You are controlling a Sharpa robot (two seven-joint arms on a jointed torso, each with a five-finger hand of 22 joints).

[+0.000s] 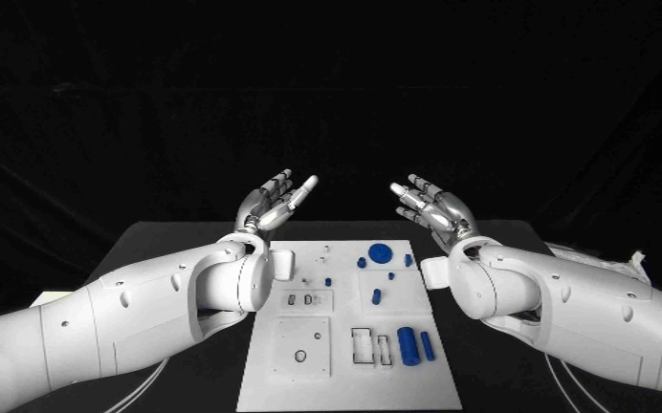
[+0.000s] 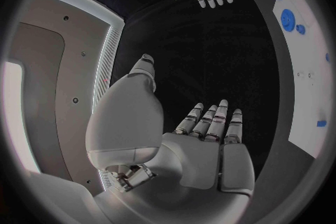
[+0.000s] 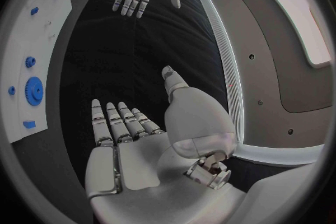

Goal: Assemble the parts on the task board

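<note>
Both hands are raised above the far part of the black surface [image 1: 165, 241], palms turned toward each other and fingers spread, with nothing in them: the left hand [image 1: 274, 201] over the far left corner of the task board [image 1: 348, 375], the right hand [image 1: 434, 206] over its far right corner, the two well apart. The white board lies flat in the middle of the surface between the forearms. On it sit small blue parts: a round disc [image 1: 380, 252] near the far edge and a large cylinder [image 1: 408, 345] lying near the right edge, beside rectangular slots.
</note>
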